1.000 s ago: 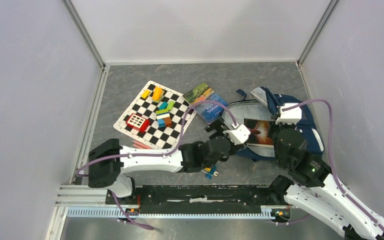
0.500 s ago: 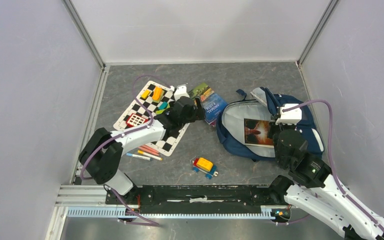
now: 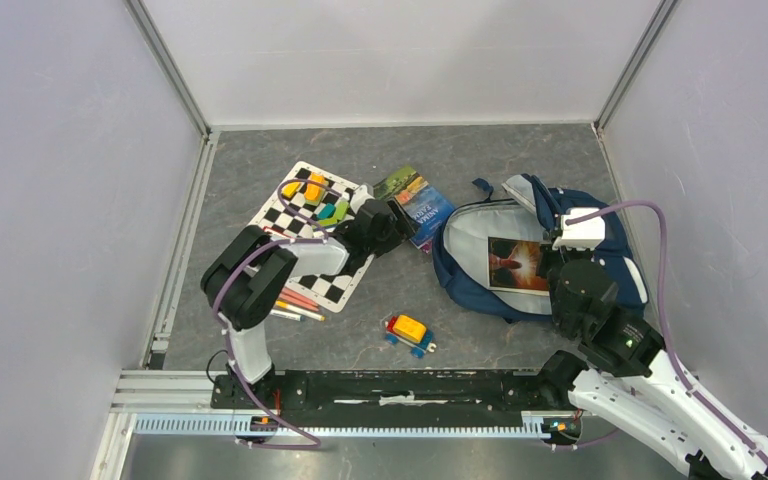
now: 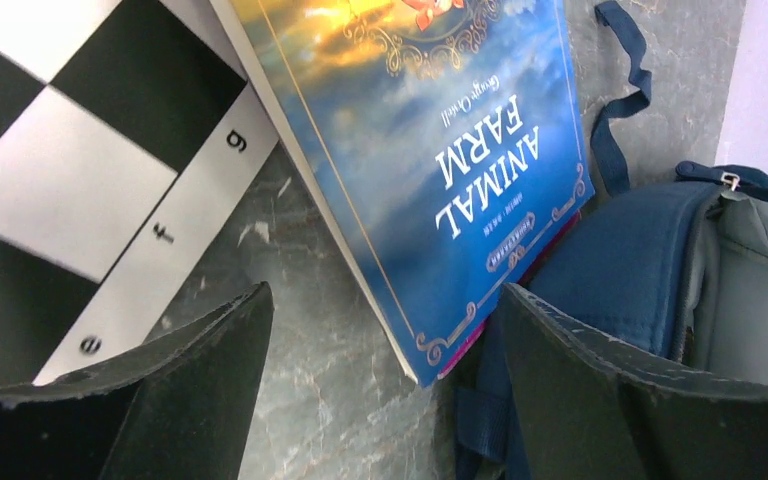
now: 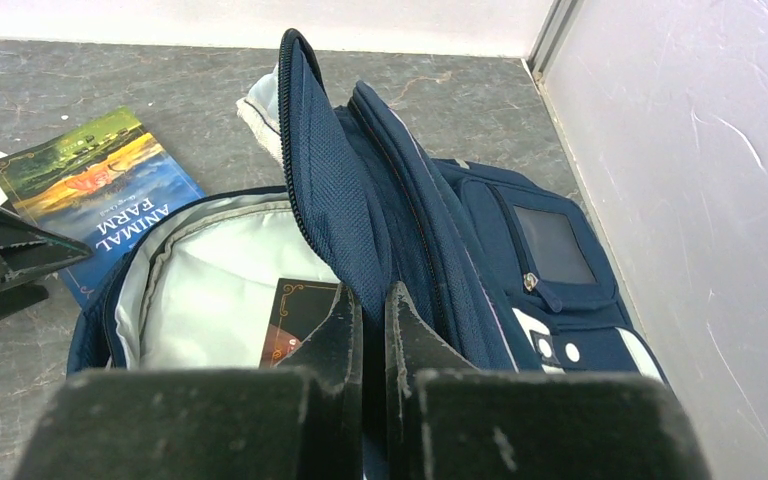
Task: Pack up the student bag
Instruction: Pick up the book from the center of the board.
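One grey marbled table (image 3: 520, 155), boxed in by plain white walls (image 3: 400, 60).
I see the student bag (image 3: 612, 240) lying open on the table's right side, near the right wall, with the right gripper (image 5: 373, 295) pinched on its raised flap. My left gripper (image 4: 385, 305) hangs with its fingers spread apart over a blue book (image 4: 440, 150) titled "ANIMAL FARM", George Orwell, beside a chessboard (image 4: 110, 160) whose edge is lettered e, f, g.

Top external: high, looking down on grey marbled table (image 3: 520, 160). Left wrist: close on blue Animal Farm paperback (image 4: 430, 150). Right wrist: close on navy fabric backpack (image 5: 520, 230). All views share both.
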You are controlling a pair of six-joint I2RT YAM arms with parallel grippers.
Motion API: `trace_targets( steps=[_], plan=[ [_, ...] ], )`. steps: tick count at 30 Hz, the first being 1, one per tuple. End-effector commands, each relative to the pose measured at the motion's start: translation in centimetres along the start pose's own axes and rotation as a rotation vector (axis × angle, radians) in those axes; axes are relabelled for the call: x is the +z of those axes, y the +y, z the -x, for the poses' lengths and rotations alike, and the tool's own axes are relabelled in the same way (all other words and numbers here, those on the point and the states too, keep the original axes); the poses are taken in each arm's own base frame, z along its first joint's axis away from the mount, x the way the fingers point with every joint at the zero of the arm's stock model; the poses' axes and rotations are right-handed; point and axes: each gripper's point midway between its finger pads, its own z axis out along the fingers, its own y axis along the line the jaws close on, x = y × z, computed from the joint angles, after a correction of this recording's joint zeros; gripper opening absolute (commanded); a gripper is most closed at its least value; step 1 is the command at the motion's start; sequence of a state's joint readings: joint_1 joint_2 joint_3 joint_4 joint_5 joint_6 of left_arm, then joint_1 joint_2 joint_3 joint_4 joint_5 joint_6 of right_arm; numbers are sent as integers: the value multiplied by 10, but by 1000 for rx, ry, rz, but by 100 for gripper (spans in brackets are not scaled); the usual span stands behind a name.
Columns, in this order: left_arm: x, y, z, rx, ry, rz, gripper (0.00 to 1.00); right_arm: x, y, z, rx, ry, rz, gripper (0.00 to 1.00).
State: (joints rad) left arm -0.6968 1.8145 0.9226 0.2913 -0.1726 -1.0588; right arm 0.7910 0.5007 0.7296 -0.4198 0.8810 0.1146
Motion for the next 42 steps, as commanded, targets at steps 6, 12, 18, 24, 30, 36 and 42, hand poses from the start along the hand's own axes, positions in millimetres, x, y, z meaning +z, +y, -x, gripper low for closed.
trace_targets(
  steps=[6, 12, 18, 24, 30, 36, 42],
  plan=[
    [26, -19, 16, -84, -35, -38, 69, -1, -5, 32, 89, -95, -23, 0],
    [33, -10, 12, -110, -33, -11, 57, 0, -4, 31, 87, -96, -24, 0],
    [34, -9, 12, -111, -41, -14, 39, -1, -5, 31, 82, -96, -26, 0],
    [22, -9, 19, -88, -67, -24, 12, -1, -6, 31, 85, -97, -28, 0],
    [-7, -12, 34, -52, -120, -44, 2, -1, -4, 31, 85, -96, -22, 0],
    [-49, -22, 51, 62, -171, -109, 2, -2, -5, 33, 95, -101, -19, 0],
    [-106, -40, 64, 195, -219, -222, 2, -2, -5, 34, 103, -103, -17, 0]
  ],
)
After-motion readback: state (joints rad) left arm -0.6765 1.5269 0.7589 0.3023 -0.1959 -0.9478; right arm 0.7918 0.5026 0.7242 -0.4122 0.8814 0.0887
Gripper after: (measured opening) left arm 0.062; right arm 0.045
